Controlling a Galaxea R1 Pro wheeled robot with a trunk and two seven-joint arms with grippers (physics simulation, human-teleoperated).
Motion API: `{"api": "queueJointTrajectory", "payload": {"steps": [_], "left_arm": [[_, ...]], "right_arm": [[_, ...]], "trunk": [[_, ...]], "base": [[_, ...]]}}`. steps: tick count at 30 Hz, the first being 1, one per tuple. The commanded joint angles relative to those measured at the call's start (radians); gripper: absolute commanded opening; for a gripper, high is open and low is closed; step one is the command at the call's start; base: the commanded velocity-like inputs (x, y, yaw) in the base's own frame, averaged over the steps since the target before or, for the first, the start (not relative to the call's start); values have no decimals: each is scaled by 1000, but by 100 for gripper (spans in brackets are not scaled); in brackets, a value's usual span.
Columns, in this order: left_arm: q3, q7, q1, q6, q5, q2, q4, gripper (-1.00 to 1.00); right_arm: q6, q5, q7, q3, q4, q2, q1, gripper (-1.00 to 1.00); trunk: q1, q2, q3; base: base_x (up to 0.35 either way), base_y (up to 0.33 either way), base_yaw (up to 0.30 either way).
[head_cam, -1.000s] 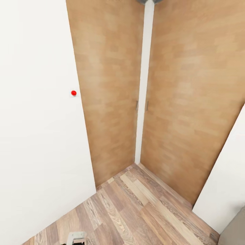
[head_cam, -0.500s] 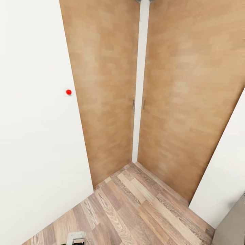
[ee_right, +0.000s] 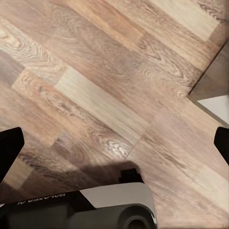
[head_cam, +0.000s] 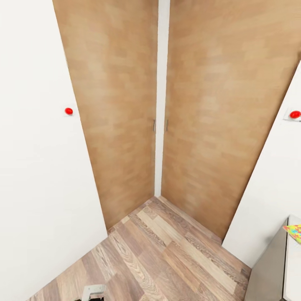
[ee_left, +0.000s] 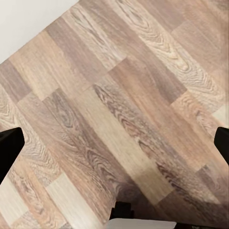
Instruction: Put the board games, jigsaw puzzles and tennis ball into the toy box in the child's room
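Left end effector [ee_left: 114, 143] spread wide over plank floor [ee_left: 119, 95]; right end effector [ee_right: 114, 143] likewise released, empty. Jigsaw puzzle [head_cam: 294, 230] on bench [head_cam: 267, 271] edge, beside wooden doors [head_cam: 121, 104].

- Your head view looks down into a corner where two wooden doors [head_cam: 121, 104] meet the plank floor [head_cam: 167, 255].
- Both wrist views face straight down, close over that same floor.
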Motion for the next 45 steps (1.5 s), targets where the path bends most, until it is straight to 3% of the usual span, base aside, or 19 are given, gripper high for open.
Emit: {"api": "queueJointTrajectory", "payload": {"steps": [1, 45], "left_arm": [[1, 3, 0, 0, 1, 0, -1, 100], [0, 2, 0, 0, 1, 0, -1, 100]], "right_arm": [[-6, -10, 0, -2, 1, 0, -1, 100], [-6, -9, 0, 0, 1, 2, -1, 100]], "trunk": [[1, -2, -3], [1, -2, -11]], "base": [[0, 0, -216], [0, 0, -271]]}}
